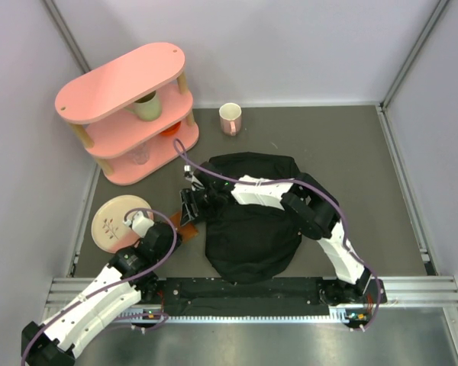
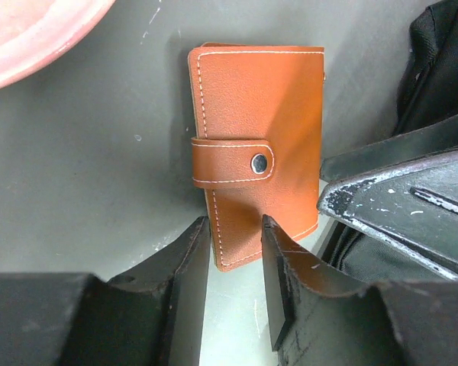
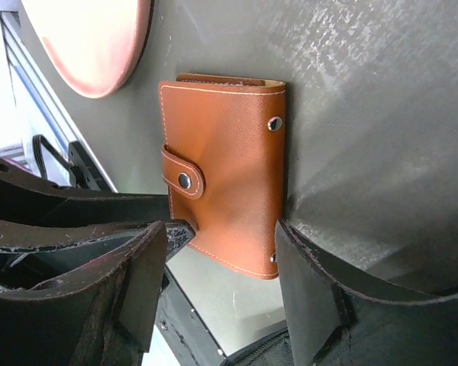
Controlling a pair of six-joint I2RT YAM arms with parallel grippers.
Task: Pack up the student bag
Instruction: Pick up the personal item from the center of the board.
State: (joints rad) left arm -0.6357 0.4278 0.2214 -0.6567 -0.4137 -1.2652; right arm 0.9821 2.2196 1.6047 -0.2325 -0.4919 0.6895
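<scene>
The student bag (image 1: 252, 229) lies flat and black in the middle of the table, under my right arm. Left of it a brown leather wallet (image 2: 256, 145) with a snap strap lies flat on the grey table. My left gripper (image 2: 235, 255) is open with a narrow gap, and the wallet's near end sits just between its tips. From the bag's side my right gripper (image 3: 227, 267) is part open, straddling the wallet (image 3: 225, 168) across its width. One of its fingers (image 2: 397, 206) shows in the left wrist view. From above, both grippers (image 1: 177, 229) (image 1: 191, 207) meet over the wallet (image 1: 189, 231).
A pink plate (image 1: 118, 221) lies just left of the wallet. A pink three-tier shelf (image 1: 122, 80) at the back left holds a green mug (image 1: 146, 107) and a glass (image 1: 140, 156). A pink-rimmed mug (image 1: 230, 118) stands at the back. The metal rail (image 1: 252, 293) runs along the near edge.
</scene>
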